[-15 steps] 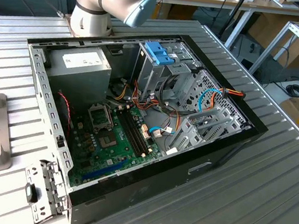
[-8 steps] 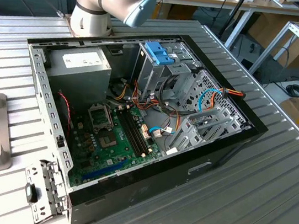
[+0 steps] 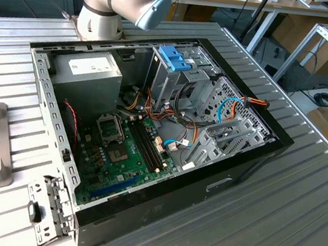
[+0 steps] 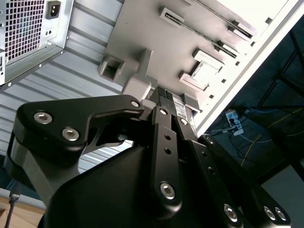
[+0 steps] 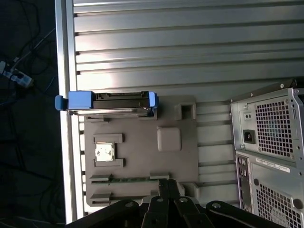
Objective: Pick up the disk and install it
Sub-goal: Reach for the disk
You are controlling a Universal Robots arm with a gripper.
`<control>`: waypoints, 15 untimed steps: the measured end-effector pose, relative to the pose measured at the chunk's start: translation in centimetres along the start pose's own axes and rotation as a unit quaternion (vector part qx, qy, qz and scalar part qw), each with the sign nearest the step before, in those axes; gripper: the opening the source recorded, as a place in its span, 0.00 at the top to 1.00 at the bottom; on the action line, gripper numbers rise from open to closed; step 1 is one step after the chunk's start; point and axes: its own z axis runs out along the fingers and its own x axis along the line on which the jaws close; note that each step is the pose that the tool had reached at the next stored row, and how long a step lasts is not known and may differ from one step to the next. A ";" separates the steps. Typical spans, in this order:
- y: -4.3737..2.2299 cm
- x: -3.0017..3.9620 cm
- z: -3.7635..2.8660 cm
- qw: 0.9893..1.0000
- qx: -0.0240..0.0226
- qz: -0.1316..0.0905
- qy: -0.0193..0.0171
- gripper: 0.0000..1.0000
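Gripper (image 5: 167, 182), closed and empty, hovers near the disk (image 5: 111, 102) upright in a grey holder (image 5: 142, 164).

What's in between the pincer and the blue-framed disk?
In the first wrist view, the grey tray lies between the pincer and the disk, with a small square chip seated in it.
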 end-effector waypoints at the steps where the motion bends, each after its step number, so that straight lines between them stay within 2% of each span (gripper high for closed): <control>1: -0.01 0.08 0.00 1.000 0.000 0.000 0.000 0.90; 15: -0.08 1.08 0.04 1.000 0.000 0.000 0.000 0.90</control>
